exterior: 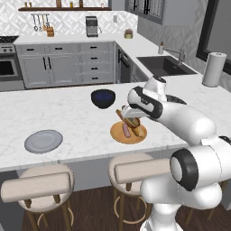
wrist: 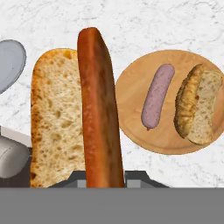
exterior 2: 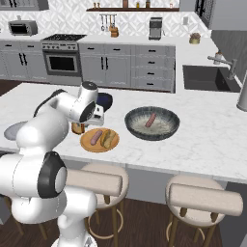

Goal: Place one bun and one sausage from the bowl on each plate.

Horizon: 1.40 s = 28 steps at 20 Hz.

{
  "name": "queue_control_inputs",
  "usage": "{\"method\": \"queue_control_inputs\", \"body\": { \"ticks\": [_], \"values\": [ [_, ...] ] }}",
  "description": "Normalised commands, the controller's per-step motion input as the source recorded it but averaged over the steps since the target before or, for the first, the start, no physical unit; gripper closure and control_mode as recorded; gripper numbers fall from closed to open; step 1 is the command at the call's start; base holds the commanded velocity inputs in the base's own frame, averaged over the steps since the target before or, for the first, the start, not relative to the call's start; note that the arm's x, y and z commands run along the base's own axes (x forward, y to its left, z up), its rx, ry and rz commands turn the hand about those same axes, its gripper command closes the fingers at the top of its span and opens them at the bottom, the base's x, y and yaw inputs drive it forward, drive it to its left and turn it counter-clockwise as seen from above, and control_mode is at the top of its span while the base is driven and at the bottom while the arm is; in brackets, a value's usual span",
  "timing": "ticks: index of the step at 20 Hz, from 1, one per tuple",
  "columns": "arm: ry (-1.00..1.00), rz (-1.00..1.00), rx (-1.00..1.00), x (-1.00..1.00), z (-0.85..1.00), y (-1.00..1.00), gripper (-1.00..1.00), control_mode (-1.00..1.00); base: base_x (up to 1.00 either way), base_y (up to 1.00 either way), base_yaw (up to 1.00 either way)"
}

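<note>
My gripper is shut on a bun, which stands up between the fingers with its brown crust toward the camera. It hangs well above the counter at the left edge of the tan plate, where the gripper and the bun show together. On the tan plate lie a pinkish sausage and a second bun. The grey plate lies bare, far to the left. The wide speckled bowl stands right of the tan plate with one sausage in it.
A smaller dark blue bowl stands behind the tan plate. Padded stools line the counter's near edge. A sink and a paper towel roll are at the far right. Open marble lies between the two plates.
</note>
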Motion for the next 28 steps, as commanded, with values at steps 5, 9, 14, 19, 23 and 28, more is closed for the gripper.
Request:
{"method": "queue_control_inputs", "body": {
  "ticks": [5, 9, 14, 19, 23, 28],
  "values": [
    [0.12, 0.13, 0.00, -0.27, 0.00, 1.00, 1.00, -1.00, 0.00, 0.00, 0.00],
    [0.14, 0.14, 0.00, -0.16, 0.00, 1.00, 1.00, -1.00, 0.00, 0.00, 0.00],
    [0.10, 0.08, 0.00, -0.09, 0.00, 1.00, 1.00, -1.00, 0.00, 0.00, 0.00],
    [0.01, -0.01, -0.03, -0.01, 0.00, 0.86, 1.00, -1.00, 0.00, 0.00, 0.00],
    [0.03, -0.09, -0.12, 0.02, 0.00, 0.69, 1.00, -1.00, 0.00, 0.00, 0.00],
    [0.04, -0.06, -0.09, 0.04, -0.01, 0.37, 1.00, -1.00, 0.00, 0.00, 0.00]
  ]
}}
